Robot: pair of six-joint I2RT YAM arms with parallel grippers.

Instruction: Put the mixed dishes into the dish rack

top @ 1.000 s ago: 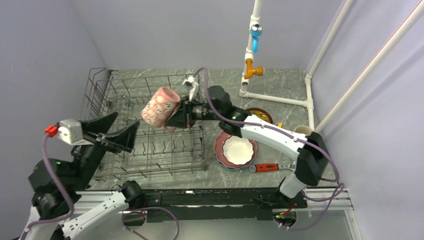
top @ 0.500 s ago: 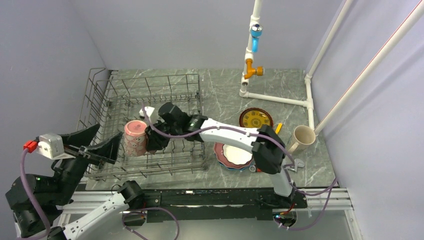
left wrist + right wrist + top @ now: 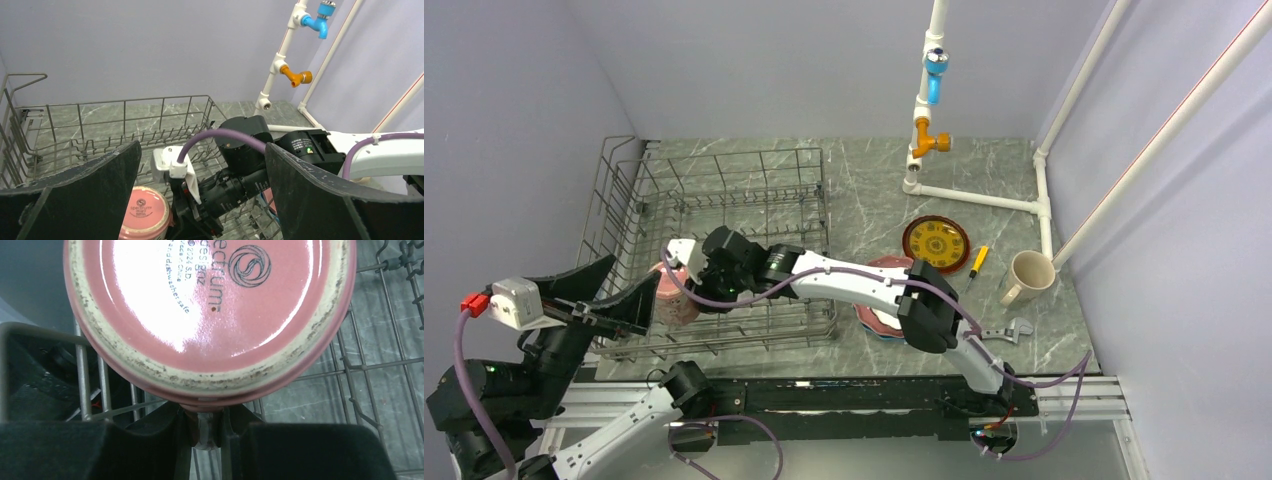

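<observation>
Pink mug (image 3: 674, 295) lowered, base-up, into dish rack (image 3: 724, 215) at near-left counter corner. Right gripper (image 3: 206, 426) clamped on it. Next: release, retract upward.

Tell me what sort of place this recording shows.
Probably a lab mock-up of a dishwashing station, not a real kitchen: a marble-look tabletop boxed in by plain lavender panels, a white pipe with coloured fittings, and a wire dish rack holding a pink mug.

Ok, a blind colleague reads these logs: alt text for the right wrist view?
The stamped base of the pink mug fills the frame, its handle pinched in the right gripper. Wires of the dish rack show behind it.
</observation>
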